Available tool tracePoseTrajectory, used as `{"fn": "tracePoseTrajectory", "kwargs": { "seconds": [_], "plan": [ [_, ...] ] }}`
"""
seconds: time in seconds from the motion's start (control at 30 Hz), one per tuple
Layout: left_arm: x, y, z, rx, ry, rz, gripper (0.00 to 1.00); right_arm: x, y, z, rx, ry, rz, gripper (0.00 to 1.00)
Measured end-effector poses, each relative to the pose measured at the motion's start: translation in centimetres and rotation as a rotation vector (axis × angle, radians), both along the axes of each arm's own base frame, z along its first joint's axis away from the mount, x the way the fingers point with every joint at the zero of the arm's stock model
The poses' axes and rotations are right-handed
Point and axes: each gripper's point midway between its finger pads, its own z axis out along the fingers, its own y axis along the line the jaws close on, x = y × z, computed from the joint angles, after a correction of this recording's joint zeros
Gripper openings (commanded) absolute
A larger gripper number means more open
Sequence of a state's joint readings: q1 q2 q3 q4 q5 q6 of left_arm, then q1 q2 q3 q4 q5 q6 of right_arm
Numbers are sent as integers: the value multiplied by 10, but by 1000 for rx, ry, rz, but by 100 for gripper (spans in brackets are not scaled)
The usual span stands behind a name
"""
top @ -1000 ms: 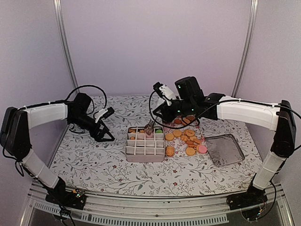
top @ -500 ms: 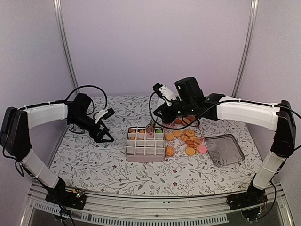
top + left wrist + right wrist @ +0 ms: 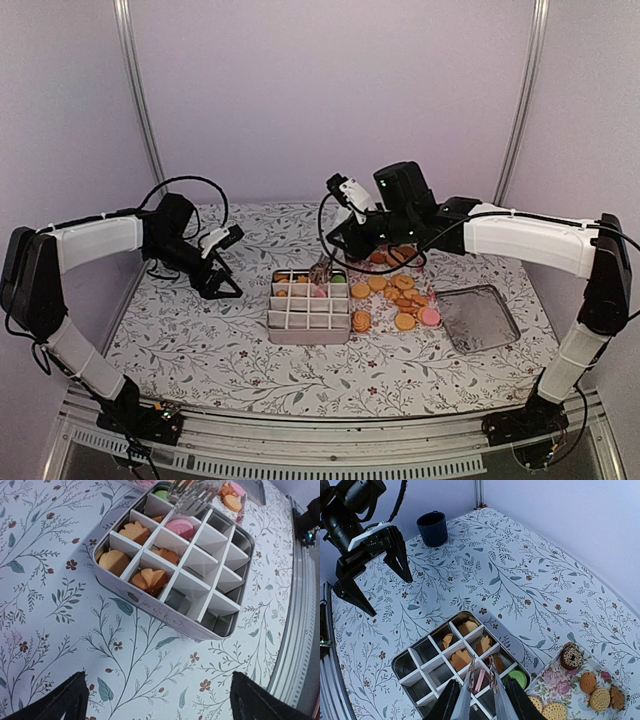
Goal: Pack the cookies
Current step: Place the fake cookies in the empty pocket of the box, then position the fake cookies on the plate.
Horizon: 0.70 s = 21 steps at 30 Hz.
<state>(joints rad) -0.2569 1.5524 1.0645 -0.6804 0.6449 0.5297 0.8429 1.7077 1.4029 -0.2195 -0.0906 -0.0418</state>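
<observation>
1. While the floral table (image 3: 180, 350) lies quiet, all the action is at the divided tin (image 3: 309, 305). Its far cells carry cookies and its near cells look bare.
2. Just right of the tin, the plate (image 3: 551, 676) bears the loose cookies (image 3: 402, 296). They lie flat, some overlapping, and being round discs they have no long axis to line up on.
3. That pile is on the right arm's side of the tin, so of the 2 arms the right one is far nearer. I reckon the next pick is a short swing rightward from the tin.
4. The right gripper (image 3: 481, 661) points down over the tin's far row, fingers parted a little. 1 pink cookie (image 3: 480, 680) stands on edge in the cell beneath, touching neither finger as far as I can see, so I judge it let go.
5. Well left of the tin, the left gripper (image 3: 391, 597) hangs tilted toward the table, fingers spread wide, holding nothing.
</observation>
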Motion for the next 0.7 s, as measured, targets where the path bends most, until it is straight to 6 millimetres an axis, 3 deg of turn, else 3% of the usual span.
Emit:
{"fn": "tracePoseTrajectory", "kwargs": {
  "seconds": [0.17,0.37,0.53,0.7],
  "plan": [
    [-4,1,-1,9,4,-17,99,6,-16,17,25,-16,-34,28],
    [-2,3,-1,12,2,-13,99,25,-66,34,72,-20,-154,29],
    [1,4,2,12,-7,-8,99,39,-97,12,43,14,-249,29],
    [1,4,2,11,-6,-8,99,39,-111,-12,-4,45,-286,28]
  ]
}}
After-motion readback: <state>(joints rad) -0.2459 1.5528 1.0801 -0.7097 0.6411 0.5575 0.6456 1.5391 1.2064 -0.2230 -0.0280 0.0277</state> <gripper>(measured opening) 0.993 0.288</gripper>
